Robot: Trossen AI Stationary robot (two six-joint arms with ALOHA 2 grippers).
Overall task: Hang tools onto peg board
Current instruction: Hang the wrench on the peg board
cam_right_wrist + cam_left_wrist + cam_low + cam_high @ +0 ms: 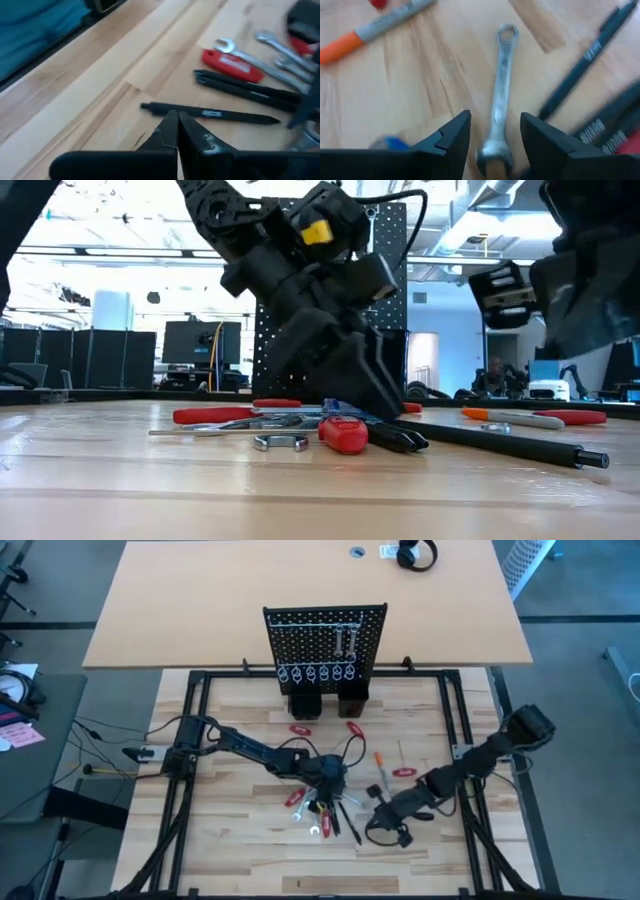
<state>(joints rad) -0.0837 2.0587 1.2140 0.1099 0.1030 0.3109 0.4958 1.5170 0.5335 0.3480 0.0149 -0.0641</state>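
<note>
Left hand [495, 145] hangs spread over a silver wrench [500, 90] in the tool pile; right hand [177, 131], pressed together, hovers above the table [100, 90] nearby

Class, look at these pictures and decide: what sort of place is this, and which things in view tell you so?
Probably a robotics lab inside an open-plan office. A wooden table carries two robot arms and a peg board, with tools scattered on it. Behind, the low view shows computer monitors and a seated person.
</note>
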